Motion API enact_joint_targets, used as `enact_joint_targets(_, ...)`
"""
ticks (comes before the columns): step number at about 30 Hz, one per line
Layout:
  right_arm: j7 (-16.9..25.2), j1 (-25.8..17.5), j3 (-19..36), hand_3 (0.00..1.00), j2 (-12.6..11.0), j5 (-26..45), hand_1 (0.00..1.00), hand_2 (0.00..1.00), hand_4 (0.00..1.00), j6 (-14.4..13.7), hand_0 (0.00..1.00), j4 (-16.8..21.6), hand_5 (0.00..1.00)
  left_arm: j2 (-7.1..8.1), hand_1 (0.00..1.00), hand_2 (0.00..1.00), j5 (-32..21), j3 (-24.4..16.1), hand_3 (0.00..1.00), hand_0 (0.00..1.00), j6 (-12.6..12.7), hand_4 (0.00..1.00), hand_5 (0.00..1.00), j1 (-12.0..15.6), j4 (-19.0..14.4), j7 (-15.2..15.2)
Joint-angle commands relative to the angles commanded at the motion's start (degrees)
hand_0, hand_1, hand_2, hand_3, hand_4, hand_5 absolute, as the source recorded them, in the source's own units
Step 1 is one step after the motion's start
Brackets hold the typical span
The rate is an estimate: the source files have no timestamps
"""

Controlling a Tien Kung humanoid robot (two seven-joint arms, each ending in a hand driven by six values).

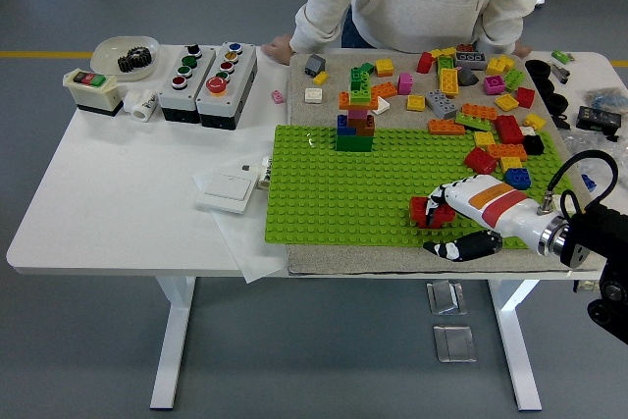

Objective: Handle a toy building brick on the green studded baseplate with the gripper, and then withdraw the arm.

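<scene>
Head view | red brick (429,211) on green baseplate (343,193) | right-hand fingers (444,195) curled around it

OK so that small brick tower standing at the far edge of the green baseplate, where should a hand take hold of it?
Grip the brick tower low, across the dark green base brick's two side faces, coming from above. It stands upright and is stacked narrow and tall, so a high pinch would likely tip it or pull off only the top bricks from the green baseplate.

baseplate (363,183) green | brick (429,211) red | robot hand (446,218) white, orange band
</scene>
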Motion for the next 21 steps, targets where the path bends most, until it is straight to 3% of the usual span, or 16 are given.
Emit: enact_joint_targets(21,-0.32,-0.27,-0.46,0.555,0.99,0.13,0.661,0.695,0.763,0.07,0.670,-0.43,0.477,0.03,0.716,0.680,0.16,0.00,0.565,0.778,-0.13,0.590,0.611,0.15,0.00,0.09)
